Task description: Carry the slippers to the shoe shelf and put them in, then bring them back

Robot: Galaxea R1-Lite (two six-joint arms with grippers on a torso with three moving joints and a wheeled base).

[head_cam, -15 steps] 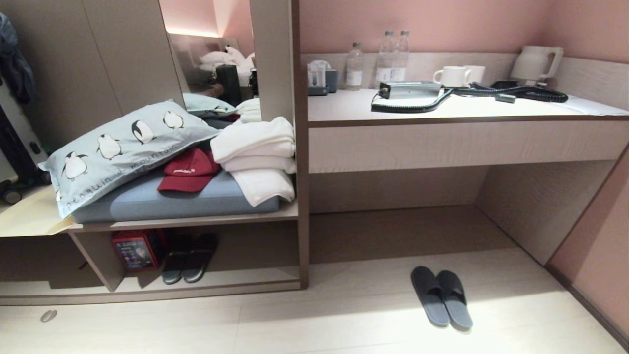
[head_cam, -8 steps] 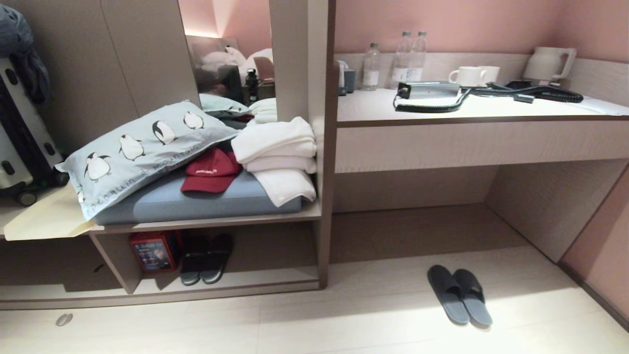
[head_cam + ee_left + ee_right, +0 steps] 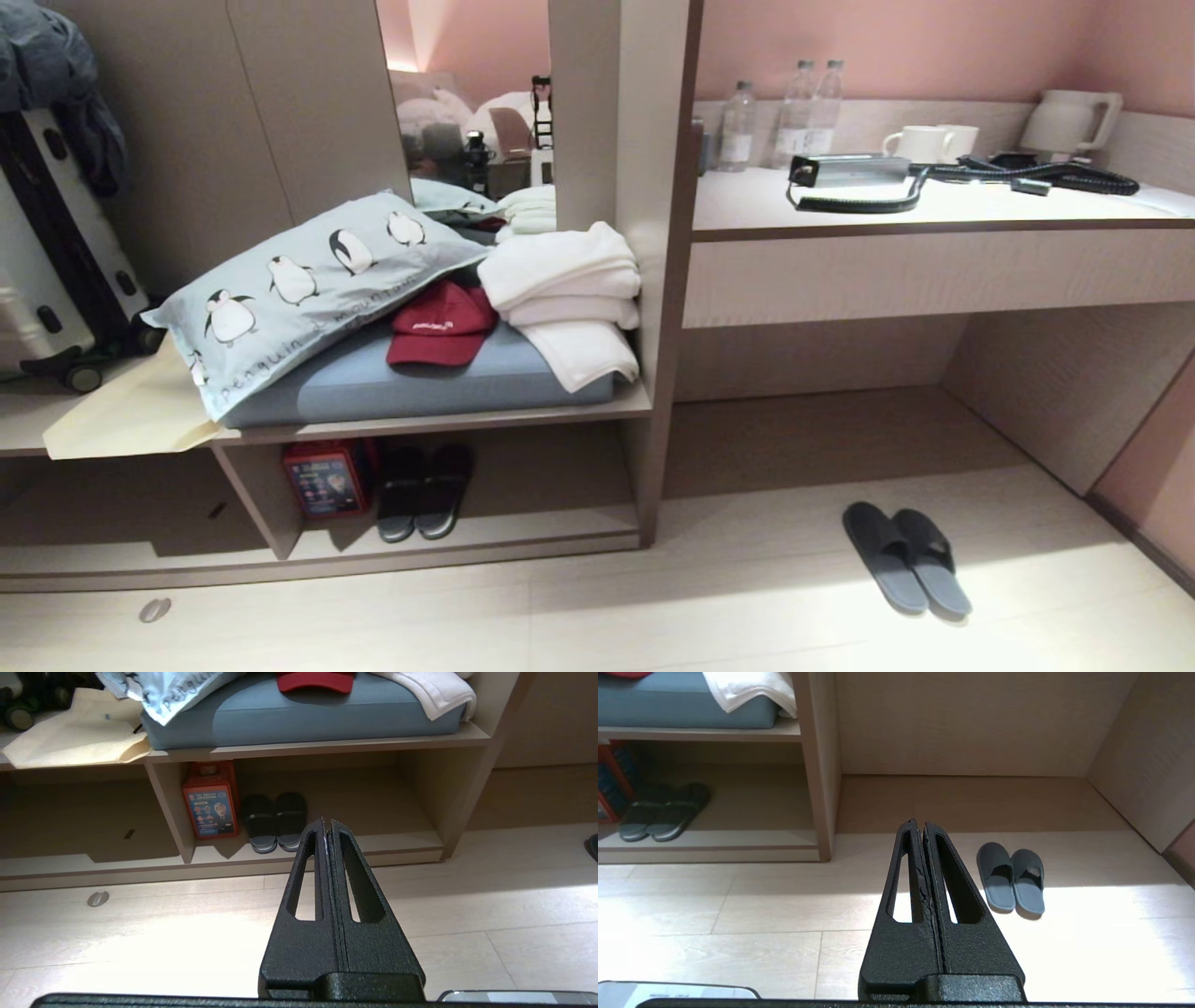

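The slippers (image 3: 906, 558), a dark blue-grey pair, lie side by side on the pale floor below the counter, toes toward the wall. The right wrist view shows the slippers (image 3: 1011, 877) ahead of my right gripper (image 3: 919, 822), a little to one side; its fingers are shut and empty, well short of them. The shoe shelf (image 3: 560, 527) is the low beige cubby to the left of the upright divider. My left gripper (image 3: 326, 821) is shut on nothing and points at the shoe shelf (image 3: 397, 842) from above the floor. Neither arm shows in the head view.
Another dark pair (image 3: 425, 490) and a red box (image 3: 327, 476) stand inside the cubby. Above it lie a blue cushion, penguin pillow (image 3: 308, 280), red cap and white towels. The counter (image 3: 934, 210) bears bottles, mugs, a kettle and a coiled cable. A suitcase (image 3: 47, 252) stands far left.
The whole head view has slid to the right, so the camera has moved leftward. The slippers and everything on the shelves keep their places.
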